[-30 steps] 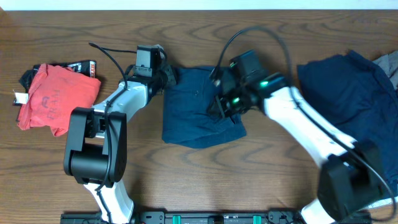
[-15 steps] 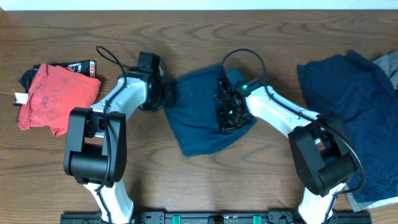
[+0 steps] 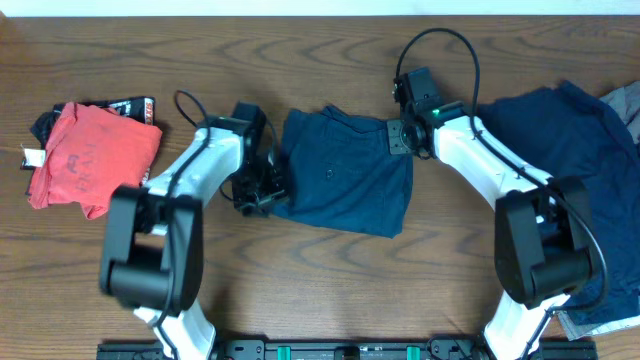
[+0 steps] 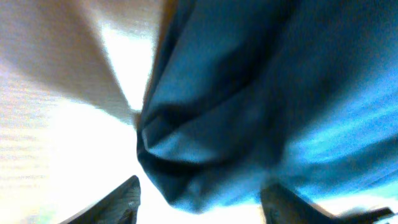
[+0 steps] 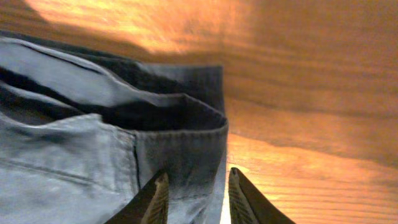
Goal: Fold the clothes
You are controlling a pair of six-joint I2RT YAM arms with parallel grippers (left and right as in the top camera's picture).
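A dark navy garment [image 3: 340, 185] lies spread in the middle of the table. My left gripper [image 3: 262, 192] is at its lower left edge. In the left wrist view the fingers [image 4: 208, 199] stand wide apart and a bunched fold of the cloth [image 4: 205, 149] hangs between them. My right gripper [image 3: 400, 137] is at the garment's top right corner. In the right wrist view the fingers [image 5: 198, 196] are part open at the stitched hem [image 5: 180, 155]. A second navy garment [image 3: 560, 150] lies crumpled at the right.
A red shirt [image 3: 90, 155] lies on dark cloth at the far left. A grey cloth [image 3: 625, 100] shows at the right edge. Bare wooden table [image 3: 330, 290] runs along the front.
My right gripper moved up and to the right with the garment's corner, and the cloth spread out flatter. My left gripper moved down along the garment's left edge.
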